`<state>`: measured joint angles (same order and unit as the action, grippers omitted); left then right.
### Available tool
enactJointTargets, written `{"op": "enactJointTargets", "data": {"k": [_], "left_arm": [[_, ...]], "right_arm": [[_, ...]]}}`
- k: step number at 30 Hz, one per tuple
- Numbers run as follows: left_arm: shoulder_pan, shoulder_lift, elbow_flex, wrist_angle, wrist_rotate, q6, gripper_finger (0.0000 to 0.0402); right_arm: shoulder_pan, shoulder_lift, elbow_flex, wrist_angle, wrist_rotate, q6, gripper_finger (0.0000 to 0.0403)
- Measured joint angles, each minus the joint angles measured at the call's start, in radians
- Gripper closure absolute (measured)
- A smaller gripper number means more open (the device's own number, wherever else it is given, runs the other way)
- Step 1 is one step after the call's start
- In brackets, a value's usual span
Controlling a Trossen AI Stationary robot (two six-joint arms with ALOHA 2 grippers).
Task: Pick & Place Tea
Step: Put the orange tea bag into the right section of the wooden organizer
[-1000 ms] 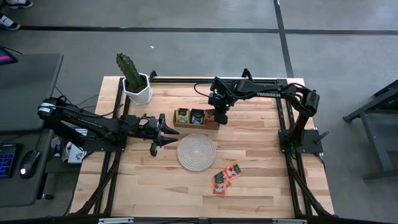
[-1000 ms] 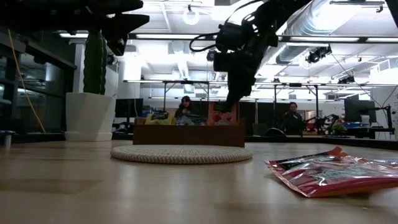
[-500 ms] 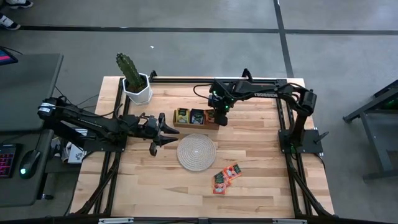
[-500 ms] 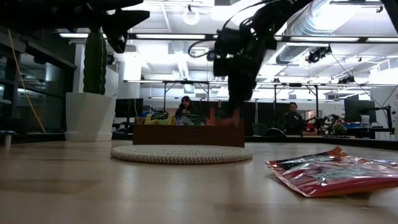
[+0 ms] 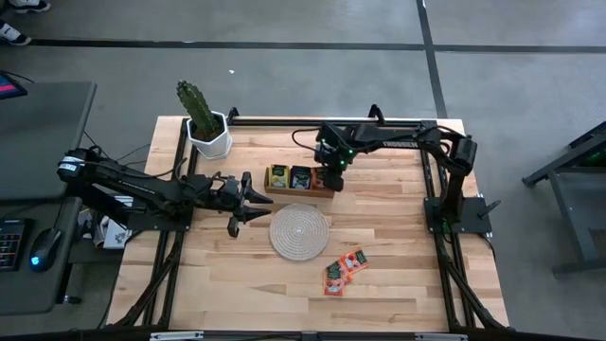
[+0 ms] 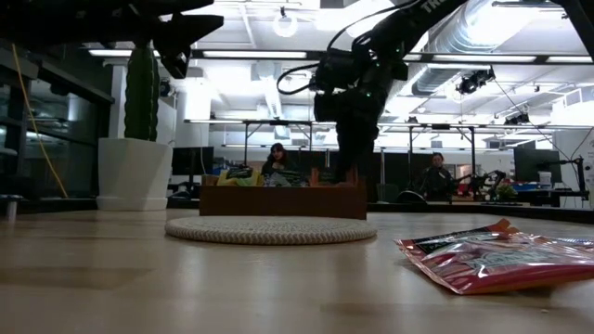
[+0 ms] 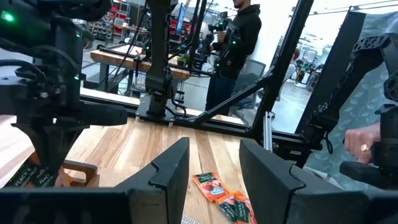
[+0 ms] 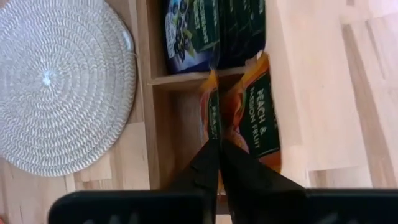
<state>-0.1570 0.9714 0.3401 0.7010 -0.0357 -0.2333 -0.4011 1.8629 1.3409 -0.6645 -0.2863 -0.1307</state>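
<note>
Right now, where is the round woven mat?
In the high view, the round woven mat lies mid-table, just in front of the wooden tray, with the orange tea sachets nearby.

A round woven mat is lying mid-counter just in front of a wooden tray, while a potted cactus is standing at the far left corner and a person is standing beyond.

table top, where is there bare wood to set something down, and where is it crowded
Bare wood lies on the table between the round mat and the right arm's base, and along the near edge left of the loose orange sachets. It is crowded at the wooden tray, with the right end effector inside it and the left end effector beside it.
</note>
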Motion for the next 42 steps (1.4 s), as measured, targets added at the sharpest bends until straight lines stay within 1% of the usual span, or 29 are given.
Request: {"op": "enactJointTargets", "data": {"k": [4, 8, 15, 20, 24, 28, 33, 37, 42], "left_arm": [[0.0, 0.0, 0.0, 0.0, 0.0, 0.0, 0.0261], [0.0, 0.0, 0.0, 0.0, 0.0, 0.0, 0.0261], [0.0, 0.0, 0.0, 0.0, 0.0, 0.0, 0.0261], [0.0, 0.0, 0.0, 0.0, 0.0, 0.0, 0.0261], [0.0, 0.0, 0.0, 0.0, 0.001, 0.0, 0.0261], [0.0, 0.0, 0.0, -0.016, 0.001, 0.0, 0.0261], [0.0, 0.0, 0.0, -0.03, 0.006, 0.0, 0.0261], [0.0, 0.0, 0.0, -0.047, 0.025, 0.005, 0.0261], [0.0, 0.006, 0.0, -0.096, 0.059, 0.02, 0.0261]], "right_arm": [[0.0, 0.0, 0.021, -0.02, 0.003, 0.0, 0.0364], [0.0, 0.0, 0.033, -0.03, 0.007, 0.0, 0.0326], [-0.002, 0.0, 0.063, -0.057, 0.089, 0.0, 0.026], [-0.002, 0.0, 0.11, -0.099, 0.096, 0.001, 0.023], [-0.002, -0.001, 0.157, -0.167, 0.09, 0.009, 0.0219], [-0.002, -0.002, 0.196, -0.256, 0.058, 0.027, 0.0217], [0.003, -0.018, 0.207, -0.369, 0.023, 0.056, 0.0217], [0.036, -0.071, 0.163, -0.426, 0.013, 0.083, 0.0217], [0.12, -0.177, 0.062, -0.413, 0.017, 0.175, 0.0217]]}}
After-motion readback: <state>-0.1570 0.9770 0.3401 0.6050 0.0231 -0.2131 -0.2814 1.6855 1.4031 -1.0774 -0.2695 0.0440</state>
